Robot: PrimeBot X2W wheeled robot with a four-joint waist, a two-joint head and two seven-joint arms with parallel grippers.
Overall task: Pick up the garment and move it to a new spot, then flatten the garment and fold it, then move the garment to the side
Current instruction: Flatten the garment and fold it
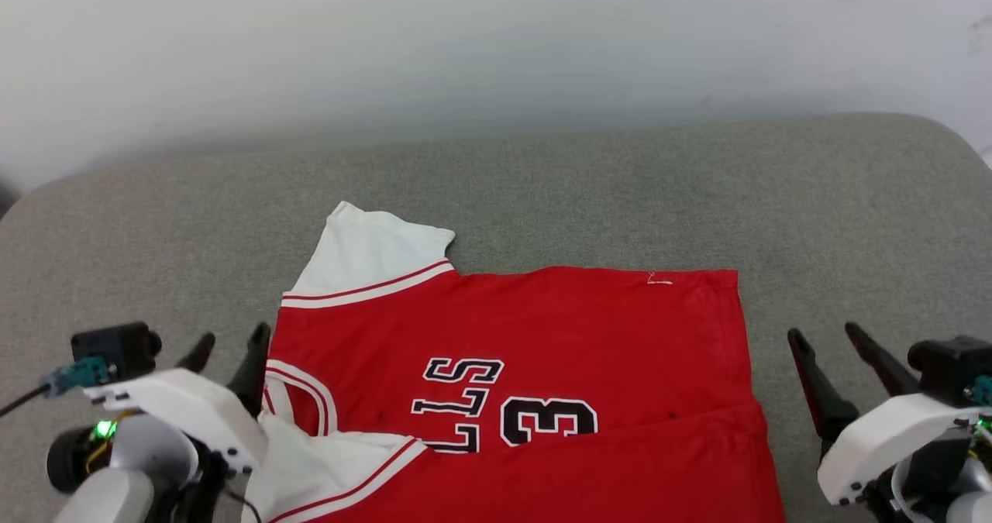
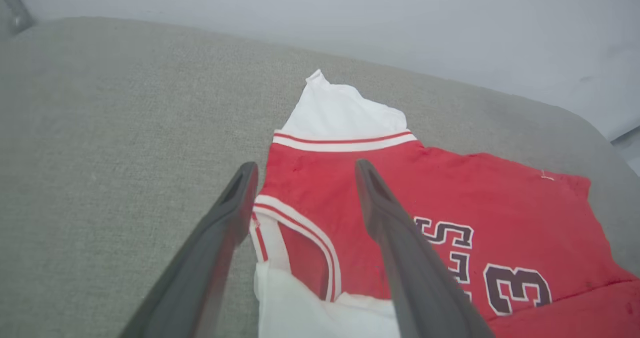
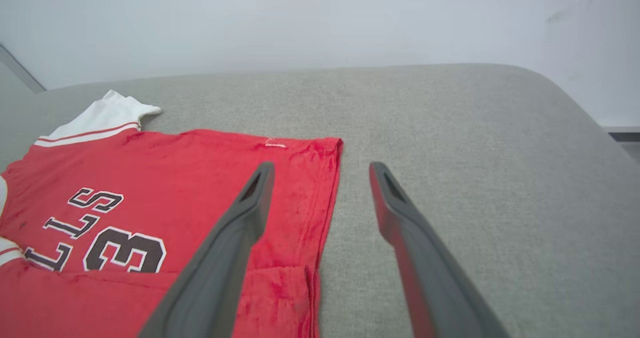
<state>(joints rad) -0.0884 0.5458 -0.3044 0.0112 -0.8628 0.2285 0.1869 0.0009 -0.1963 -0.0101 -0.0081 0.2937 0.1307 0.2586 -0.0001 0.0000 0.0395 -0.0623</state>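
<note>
Cloth of the red-and-white jersey shirt (image 1: 542, 329) looks soft, so we'd pinch its edges with our wide-open left gripper (image 1: 232, 343) and right gripper (image 1: 823, 337).

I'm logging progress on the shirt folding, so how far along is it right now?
Done: the garment lies spread on the grey cushion, and its near edge is folded over, covering part of the lettering. In hand: nothing; the left gripper and right gripper stand open at either side. Left: the remaining folds, then moving it aside.
</note>
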